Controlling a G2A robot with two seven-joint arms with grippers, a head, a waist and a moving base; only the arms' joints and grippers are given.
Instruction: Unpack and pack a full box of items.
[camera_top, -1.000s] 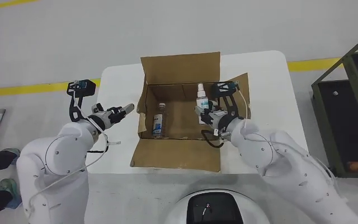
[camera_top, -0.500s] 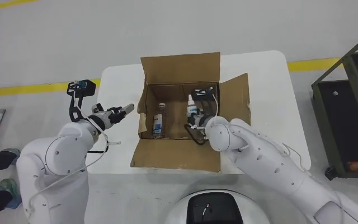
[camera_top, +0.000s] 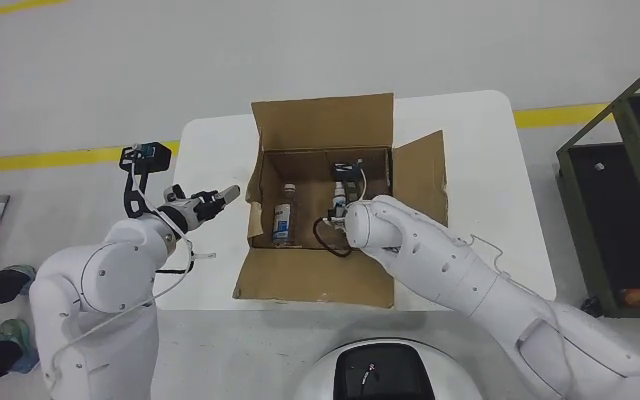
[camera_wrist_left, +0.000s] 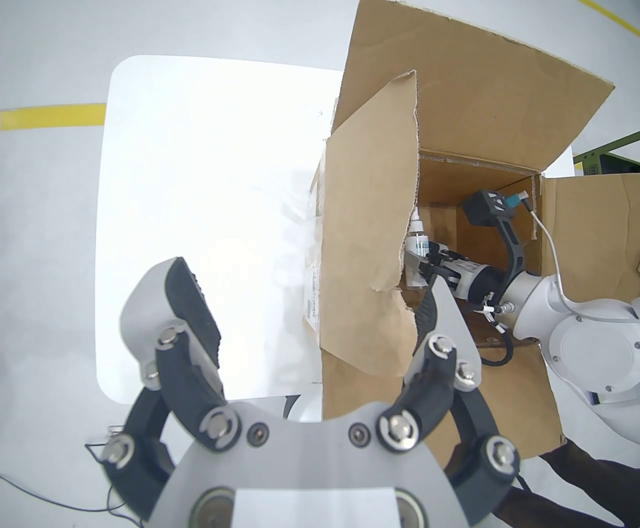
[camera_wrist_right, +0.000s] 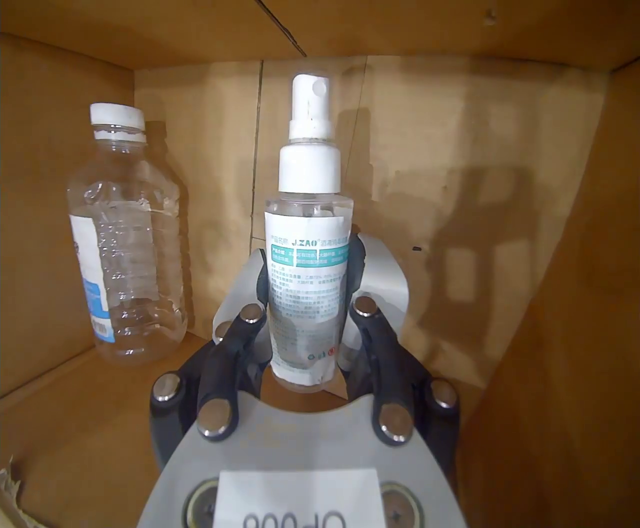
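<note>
**On a white table, a tall bottle that could still tip**

White table (camera_top: 470, 130), grey floor, one yellow line behind: the cardboard box (camera_top: 320, 115) stands open with its flaps up. My right gripper (camera_wrist_right: 308, 272) is deep inside it, clamped on both sides of the labelled body of a spray bottle (camera_wrist_right: 306, 165). I hold the bottle upright near the middle of the box. A clear water bottle (camera_wrist_right: 125, 260) stands just beside it in the corner. My left gripper (camera_wrist_left: 310, 295) hangs outside the box's left wall over bare table, jaws spread wide, holding nothing.

I cannot tell whether the spray bottle's base is touching the cardboard floor. That is the main risk as I judge it. If I let go while it is off the floor or leaning, a bottle this narrow and tall could topple and take the water bottle down with it. Pulling my fingers out crooked could drag it over the same way. My right wrist and its cable sit close to the box's front edge, so a careless exit might snag the cardboard and shift the whole box.
</note>
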